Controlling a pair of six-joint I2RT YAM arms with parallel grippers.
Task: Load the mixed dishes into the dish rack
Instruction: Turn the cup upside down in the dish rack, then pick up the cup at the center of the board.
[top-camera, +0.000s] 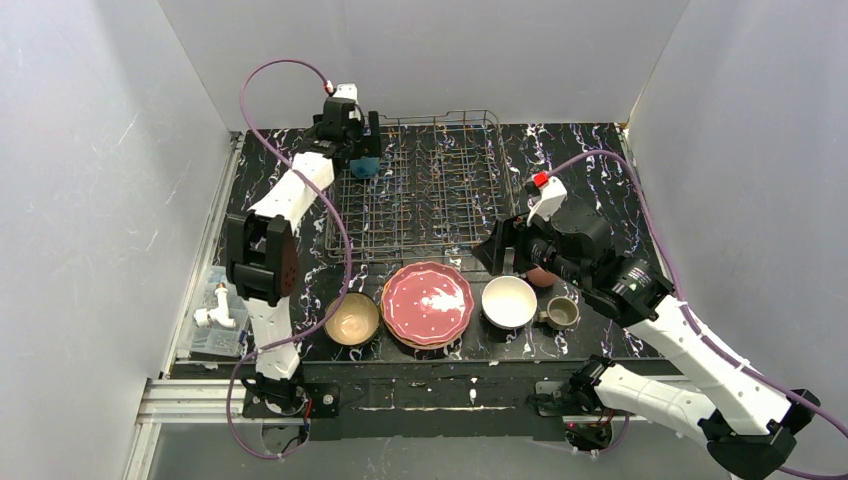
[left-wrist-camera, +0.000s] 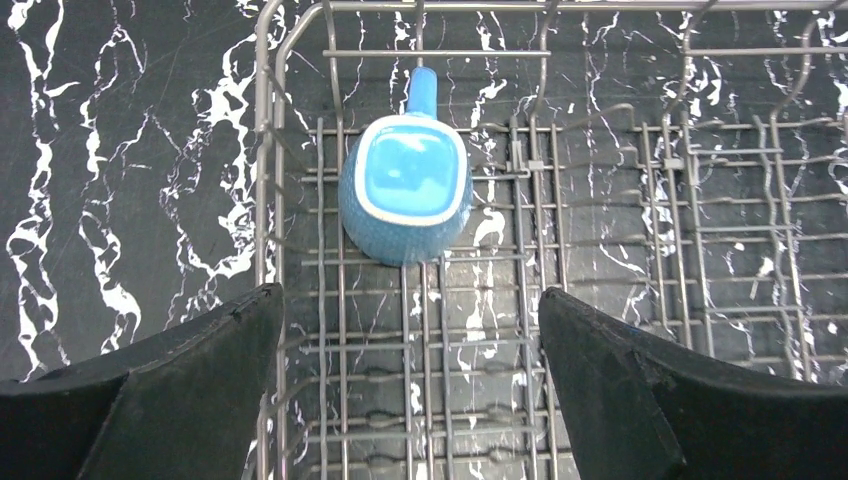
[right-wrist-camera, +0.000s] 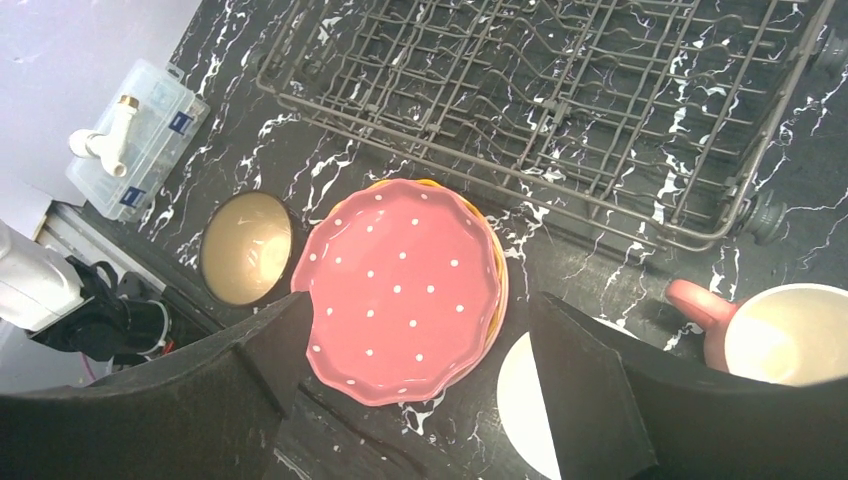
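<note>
Wide-open left gripper (left-wrist-camera: 408, 295) hangs over the teal mug (left-wrist-camera: 405, 190) in the dish rack's (left-wrist-camera: 268, 150) 10 o'clock corner. Right gripper (right-wrist-camera: 418, 297), equally wide, hovers nearer the pink plate (right-wrist-camera: 400, 270), on the surface (right-wrist-camera: 620, 280) at the rack's 6 o'clock.

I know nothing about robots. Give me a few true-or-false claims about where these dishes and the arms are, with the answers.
1. The blue mug sits inside the dish rack. True.
2. The pink plate is loaded in the rack. False: it lies on the table, in front of the rack.
3. The left jaws are clamped on the blue mug. False: they stand open above it, not touching it.
4. A tan bowl sits beside the pink plate. True.
</note>
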